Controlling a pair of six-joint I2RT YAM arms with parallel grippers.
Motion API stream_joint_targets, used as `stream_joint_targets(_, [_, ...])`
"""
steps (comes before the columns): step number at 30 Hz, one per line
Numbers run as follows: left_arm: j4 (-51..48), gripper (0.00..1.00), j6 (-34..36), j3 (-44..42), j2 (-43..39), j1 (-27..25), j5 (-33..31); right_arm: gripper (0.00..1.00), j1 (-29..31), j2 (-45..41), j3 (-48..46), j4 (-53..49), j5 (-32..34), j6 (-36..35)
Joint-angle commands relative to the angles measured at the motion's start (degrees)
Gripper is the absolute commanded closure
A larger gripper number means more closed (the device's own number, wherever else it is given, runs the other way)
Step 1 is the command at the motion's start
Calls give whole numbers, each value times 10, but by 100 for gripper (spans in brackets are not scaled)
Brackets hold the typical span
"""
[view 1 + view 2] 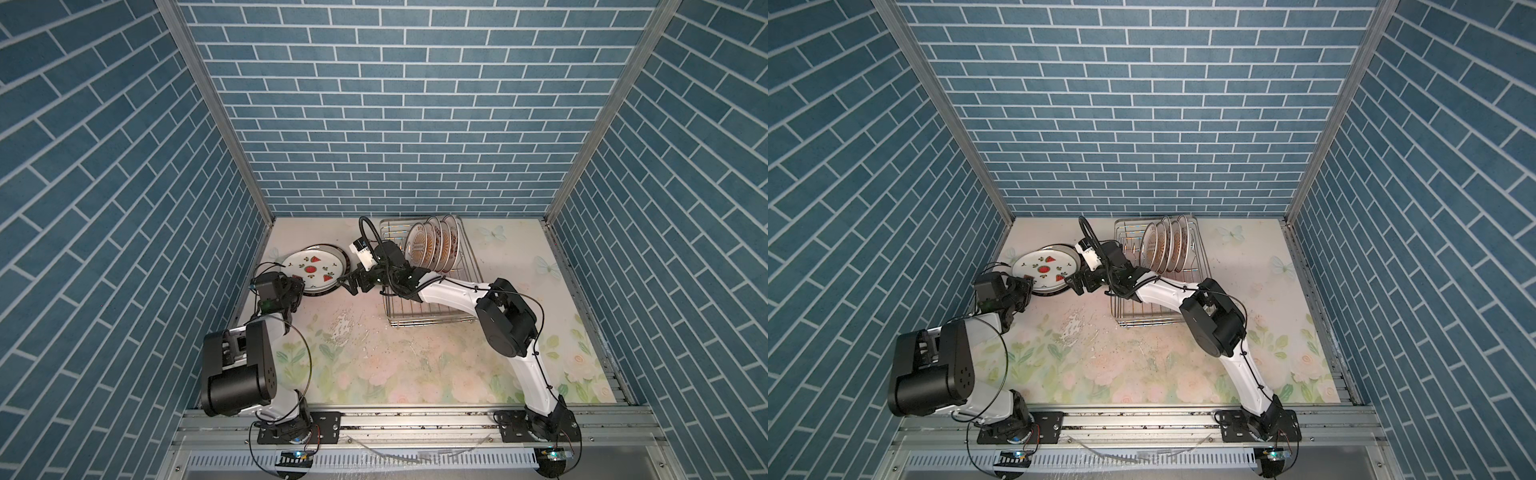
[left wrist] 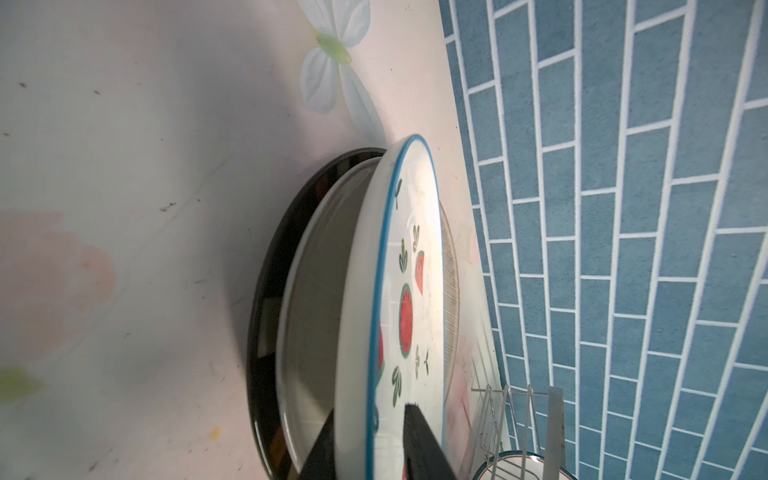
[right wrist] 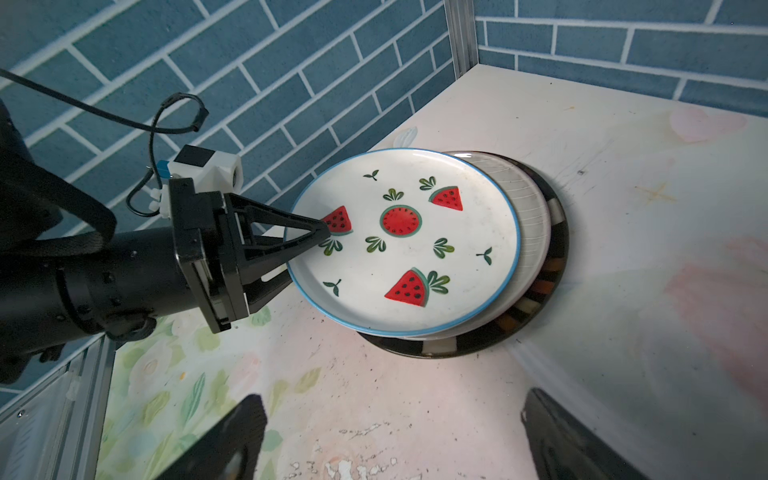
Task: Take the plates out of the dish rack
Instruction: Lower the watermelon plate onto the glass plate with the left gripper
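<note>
Surface: pale floral mat (image 1: 415,365), scuffed and speckled, filling the lower middle of both top views.
Front rail: aluminium rail (image 1: 415,420) along the bottom of the frame, with both arm bases bolted to it.
Left gripper (image 3: 309,249): left of centre in both top views, at the near-left edge of the plate stack. Its jaws straddle the rim of the watermelon plate, one finger over the painted face and one under it. Whether they press on the plate I cannot tell.
Right gripper (image 3: 395,397): centre of both top views, just right of the stack and left of the rack. The jaws are spread wide with only bare mat between them, and they hold nothing.
Right arm: runs from the lower right up and leftward, crossing above the near half of the rack.
Watermelon plate (image 3: 403,249): top of the stack, blue-rimmed, tilted and shifted off-centre toward the left gripper.
Ribbed white plate (image 3: 530,224): directly beneath it, showing on the far side.
Dark plate (image 3: 555,266): bottom of the stack, widest, flat on the mat in the upper left of the table area.
Dish rack (image 1: 432,322): silver wire, right of centre toward the back.
Racked plates (image 1: 432,249): a row of orange-patterned plates standing on edge at the rack's far end.
Walls: blue brick-pattern panels (image 1: 395,124) on three sides.
</note>
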Motion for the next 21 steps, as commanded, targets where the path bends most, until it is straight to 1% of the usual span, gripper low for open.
stream_joint_targets(1, [18, 68, 19, 19, 6, 3, 10, 3, 3, 14, 8, 3, -4, -10])
stream_joint_targets(5, [-4, 67, 33, 22, 6, 2, -8, 2, 3, 17, 11, 4, -5, -10])
stream_joint_targets(10, [-23, 66, 43, 29, 3, 3, -14, 3, 3, 19, 11, 3, -4, -10])
stream_joint_targets(11, [-25, 61, 45, 31, 5, 2, -14, 3, 3, 19, 12, 3, -4, -10])
stream_joint_targets(12, [-27, 60, 45, 34, 10, 2, -12, 3, 4, 19, 11, 3, -4, -10])
stream_joint_targets(15, [-23, 59, 53, 40, 30, 3, -3, 3, 4, 19, 12, 3, -7, -9])
stream_joint_targets(21, [-25, 59, 60, 38, 34, 3, -16, 3, 4, 17, 9, 1, -3, -10])
